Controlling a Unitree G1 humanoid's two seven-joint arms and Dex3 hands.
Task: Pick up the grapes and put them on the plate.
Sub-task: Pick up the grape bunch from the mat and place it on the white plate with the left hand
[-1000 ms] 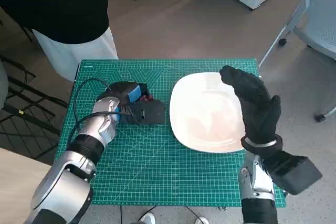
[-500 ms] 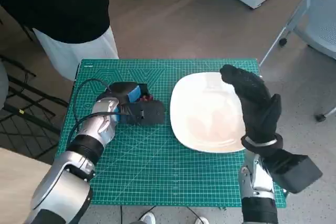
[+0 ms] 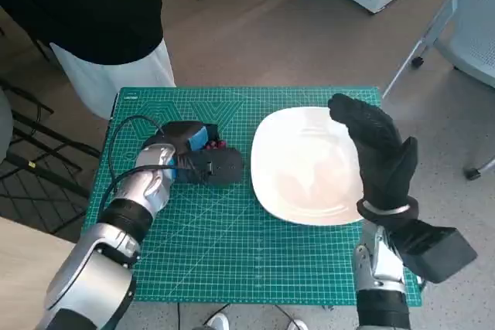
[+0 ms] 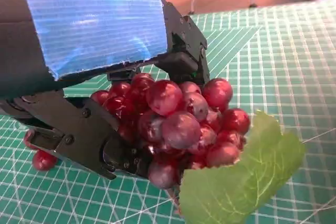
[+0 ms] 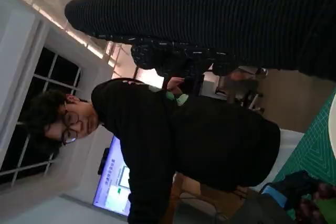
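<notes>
Right, from the head view I see the left hand (image 3: 203,158) lying low on the green cutting mat (image 3: 232,245) that covers the surface, just left of the white plate (image 3: 305,168). Its fingers are wrapped over the grapes (image 3: 216,144), of which only a sliver of red shows beside the blue tape. The plate itself sits on the right half of the mat with nothing on it. My right hand (image 3: 379,152) hangs raised over the plate's right edge, gloved fingers together and holding nothing. A person in a black top (image 3: 85,5) stands at the far left corner of the surface.

Through the left wrist view the grip is plain: the black fingers (image 4: 79,135) are pressed around the bunch of red grapes (image 4: 178,124), which sits on the mat. A green leaf (image 4: 241,177) sticks out from the bunch on the side away from the hand, and a loose berry or two shows beyond the fingers, touching the mat.

On the right wrist view the glove (image 5: 220,19) fills one edge as a dark band; I cannot tell its finger pose from here. Behind it is the person in the black top (image 5: 173,145), and a corner of the green mat (image 5: 315,150) with the left hand's blue tape at the edge.
</notes>
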